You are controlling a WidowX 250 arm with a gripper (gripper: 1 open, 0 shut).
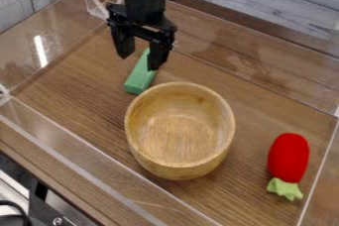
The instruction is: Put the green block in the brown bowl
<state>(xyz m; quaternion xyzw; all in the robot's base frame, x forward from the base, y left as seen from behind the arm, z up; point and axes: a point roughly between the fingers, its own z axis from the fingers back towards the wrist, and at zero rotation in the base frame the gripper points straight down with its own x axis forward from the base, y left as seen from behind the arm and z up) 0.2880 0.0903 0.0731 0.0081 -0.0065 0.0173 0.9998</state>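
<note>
The green block [139, 74], a small light-green bar, lies on the wooden table just behind the left rim of the brown bowl [180, 128]. My gripper [141, 57] points straight down right over the block's far end, its black fingers [119, 43] spread open on either side of it. Nothing is held between them. The fingertips hide the block's far end. The bowl is a large round wooden one and holds nothing.
A red strawberry toy [287, 161] with green leaves lies at the right, near the front. Clear plastic walls [59, 131] fence the table on all sides. A clear folded piece [98, 6] stands at the back left.
</note>
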